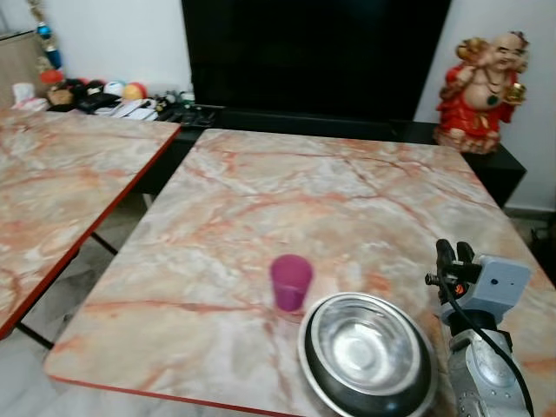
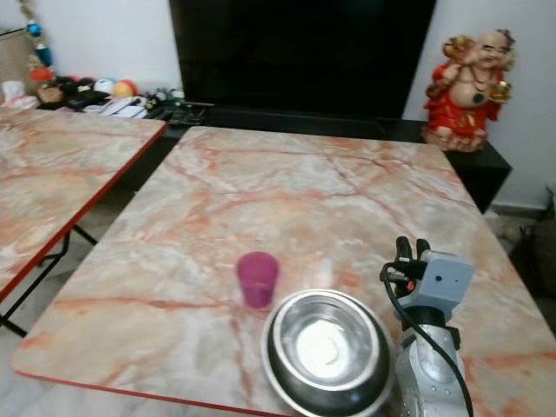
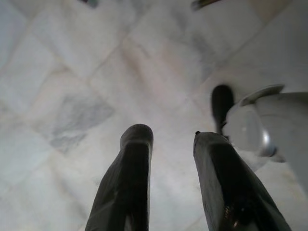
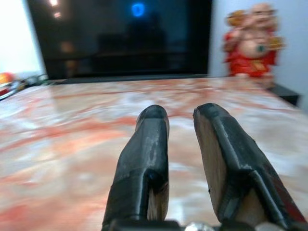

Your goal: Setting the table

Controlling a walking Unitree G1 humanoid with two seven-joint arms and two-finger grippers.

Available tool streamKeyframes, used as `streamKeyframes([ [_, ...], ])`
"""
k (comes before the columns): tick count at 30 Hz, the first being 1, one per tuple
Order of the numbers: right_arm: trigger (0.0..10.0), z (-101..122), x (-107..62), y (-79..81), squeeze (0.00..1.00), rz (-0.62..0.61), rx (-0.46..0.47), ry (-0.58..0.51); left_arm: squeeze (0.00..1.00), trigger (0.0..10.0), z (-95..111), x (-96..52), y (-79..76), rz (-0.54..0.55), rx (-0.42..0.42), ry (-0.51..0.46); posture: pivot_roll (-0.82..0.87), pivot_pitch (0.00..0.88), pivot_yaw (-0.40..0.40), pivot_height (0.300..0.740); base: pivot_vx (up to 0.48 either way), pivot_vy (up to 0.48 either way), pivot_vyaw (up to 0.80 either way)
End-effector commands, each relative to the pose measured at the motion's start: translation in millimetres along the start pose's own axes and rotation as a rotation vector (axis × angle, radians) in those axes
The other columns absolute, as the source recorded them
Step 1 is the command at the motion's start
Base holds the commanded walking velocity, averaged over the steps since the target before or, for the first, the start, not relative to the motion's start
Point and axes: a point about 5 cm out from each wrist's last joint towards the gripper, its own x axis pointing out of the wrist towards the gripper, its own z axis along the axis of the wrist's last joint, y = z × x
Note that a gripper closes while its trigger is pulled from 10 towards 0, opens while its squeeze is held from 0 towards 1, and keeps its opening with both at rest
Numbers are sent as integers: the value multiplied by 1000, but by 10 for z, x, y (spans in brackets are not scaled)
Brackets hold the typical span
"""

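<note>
A purple plastic cup (image 1: 290,282) stands upright near the front edge of the marble-patterned table (image 1: 304,191). Just to its right, almost touching it, a steel bowl (image 1: 367,352) sits with a smaller steel bowl inside it at the front edge. My right gripper (image 1: 454,252) is raised over the table to the right of the bowl, pointing at the far side. In the right wrist view its fingers (image 4: 149,139) stand a little apart, open, with nothing between them. My left gripper (image 3: 168,134) hangs idle over the tiled floor, open and empty.
A second marble table (image 1: 61,174) stands to the left across a narrow gap. Behind the table are a large black screen (image 1: 313,52), a red and gold statue (image 1: 482,87) on a low black shelf, and small clutter (image 1: 113,95) at the back left.
</note>
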Motion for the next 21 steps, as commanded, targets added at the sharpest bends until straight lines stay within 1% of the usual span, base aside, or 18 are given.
streamKeyframes([
  [1, 10000, 54, 10, 36, 0, 15, -3, -22, 0, 10000, -73, -22, 41, 6, -2, 18, -47, 62, -3, 740, 0, 480, 0],
  [4, 10000, 54, 17, 50, 0, 23, -25, -22, 0, 10000, -123, -36, 53, 7, -1, 27, -50, 66, -2, 740, 0, 480, 0],
  [6, 10000, 61, 14, 66, 0, 25, -6, -26, 0, 10000, -164, -48, 58, 4, 3, 32, -53, 71, 0, 740, 0, 480, 0],
  [12, 10000, 60, -11, 94, 0, 31, -8, -27, 0, 10000, -187, -49, 18, -8, 7, 31, -62, 80, 2, 740, 0, 480, 0],
  [17, 10000, 83, -1, 119, 0, 41, -20, -35, 0, 10000, -177, -45, 7, -9, 7, 28, -63, 79, 1, 740, 0, 480, 0],
  [21, 10000, 137, 11, 130, 0, 50, -42, -64, 0, 10000, -125, -36, 37, -2, 2, 19, -61, 80, -1, 740, 0, 480, 0],
])
